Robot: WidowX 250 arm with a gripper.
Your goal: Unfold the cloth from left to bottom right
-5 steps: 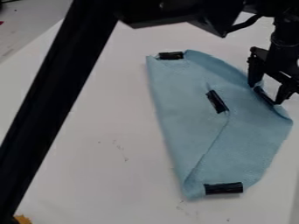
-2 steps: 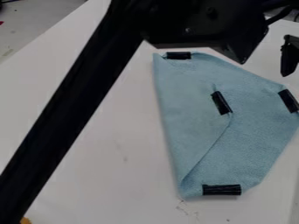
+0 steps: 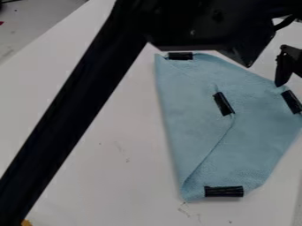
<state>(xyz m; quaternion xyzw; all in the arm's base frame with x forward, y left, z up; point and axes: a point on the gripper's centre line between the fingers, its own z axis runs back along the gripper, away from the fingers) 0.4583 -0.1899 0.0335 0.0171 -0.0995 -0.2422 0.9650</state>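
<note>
- Currently cloth (image 3: 191, 106) lies part-folded on white table (image 3: 88, 150)
- Gripper (image 3: 285, 68) beside right-hand black strip (image 3: 291, 102); can't tell if spread or pinched
- Risk: pinching both layers drags whole cloth

The cloth (image 3: 194, 110) was seen as a soft woven or felted fabric, matt all over, with a fine, slightly rough grain by which light was scattered rather than reflected. On it, 4 black strips (image 3: 223, 103) were shown in what looked like tape or thin plastic — smooth, with a faint sheen along their creases. Lengthwise ridges were seen in the bottom strip (image 3: 223, 191). The white tabletop (image 3: 106, 176) was given a smooth, flat, mostly matt finish, marked by a few thin scuffs. A smooth, dark, low-gloss surface was presented by the arm (image 3: 65, 114) — whether metal or plastic could not be told. The gripper (image 3: 288, 64) was likewise finished in dull black.
</note>
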